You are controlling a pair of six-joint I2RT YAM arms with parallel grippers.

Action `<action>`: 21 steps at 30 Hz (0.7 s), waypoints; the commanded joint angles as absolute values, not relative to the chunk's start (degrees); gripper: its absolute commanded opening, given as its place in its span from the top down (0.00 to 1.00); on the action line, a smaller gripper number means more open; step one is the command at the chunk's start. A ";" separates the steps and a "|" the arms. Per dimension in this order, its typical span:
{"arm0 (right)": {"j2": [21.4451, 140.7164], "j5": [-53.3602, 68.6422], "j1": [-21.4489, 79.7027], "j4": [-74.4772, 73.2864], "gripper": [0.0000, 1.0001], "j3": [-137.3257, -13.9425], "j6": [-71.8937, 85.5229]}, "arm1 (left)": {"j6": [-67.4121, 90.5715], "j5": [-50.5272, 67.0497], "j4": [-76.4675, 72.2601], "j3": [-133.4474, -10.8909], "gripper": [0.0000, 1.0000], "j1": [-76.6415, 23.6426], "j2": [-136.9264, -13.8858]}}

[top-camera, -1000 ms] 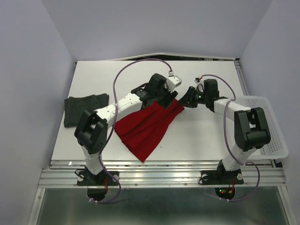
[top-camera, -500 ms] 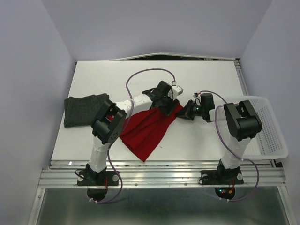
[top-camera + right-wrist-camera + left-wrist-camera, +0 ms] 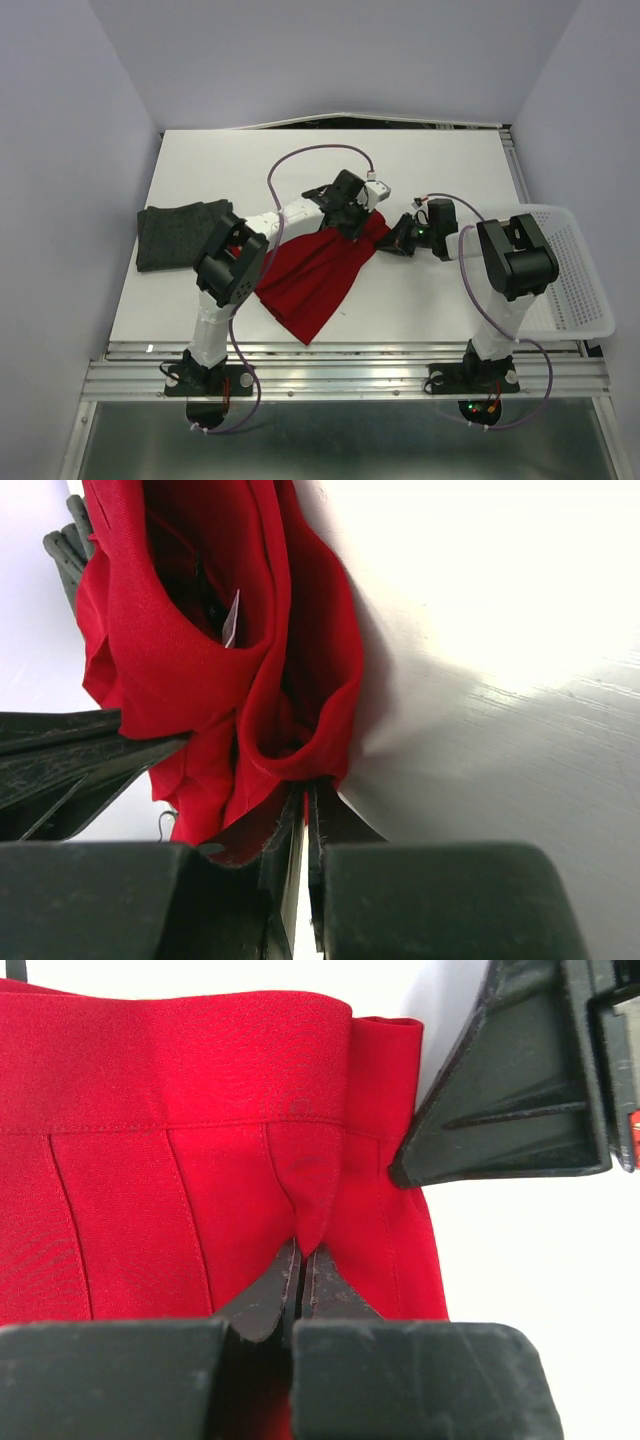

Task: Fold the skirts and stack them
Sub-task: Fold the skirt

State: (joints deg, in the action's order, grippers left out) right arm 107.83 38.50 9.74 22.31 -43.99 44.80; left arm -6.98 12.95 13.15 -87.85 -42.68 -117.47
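The bright red pleated skirt (image 3: 315,275) lies spread on the white table, its waistband toward the far right. My left gripper (image 3: 352,224) is shut on a pinched fold of cloth just below the waistband (image 3: 305,1185), fingertips pressed together (image 3: 303,1257). My right gripper (image 3: 393,241) is shut on the waistband's right end, where red cloth (image 3: 290,710) bunches up over its closed jaws (image 3: 308,792). The two grippers sit close together. The dark charcoal skirt (image 3: 181,233) lies folded at the table's left edge, apart from both grippers.
A white mesh basket (image 3: 572,285) hangs over the table's right edge beside the right arm. Purple cables (image 3: 315,152) loop above both arms. The right gripper's black finger (image 3: 510,1080) shows at the upper right of the left wrist view.
Both arms came down onto the red skirt's waistband. The right gripper closed on its end first, then the left gripper snapped shut on the pinched fold.
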 commanded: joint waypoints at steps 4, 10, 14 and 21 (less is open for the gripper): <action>108.81 33.84 9.84 20.21 0.91 -42.63 43.42 | -5.89 18.80 14.94 -89.83 1.00 -42.80 -111.27; 109.07 33.93 9.84 20.21 0.91 -42.80 43.68 | -5.01 20.13 16.08 -89.30 1.00 -42.98 -109.77; 108.90 34.01 9.84 20.21 0.91 -42.72 43.94 | -4.22 21.53 16.35 -89.21 1.00 -43.07 -110.83; 108.55 34.19 9.84 20.13 0.91 -42.63 44.30 | -2.38 22.41 16.08 -90.44 1.00 -43.42 -115.91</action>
State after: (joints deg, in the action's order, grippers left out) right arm 107.83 38.30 9.74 22.28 -43.99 45.01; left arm -4.21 19.86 16.29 -88.16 -42.72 -113.65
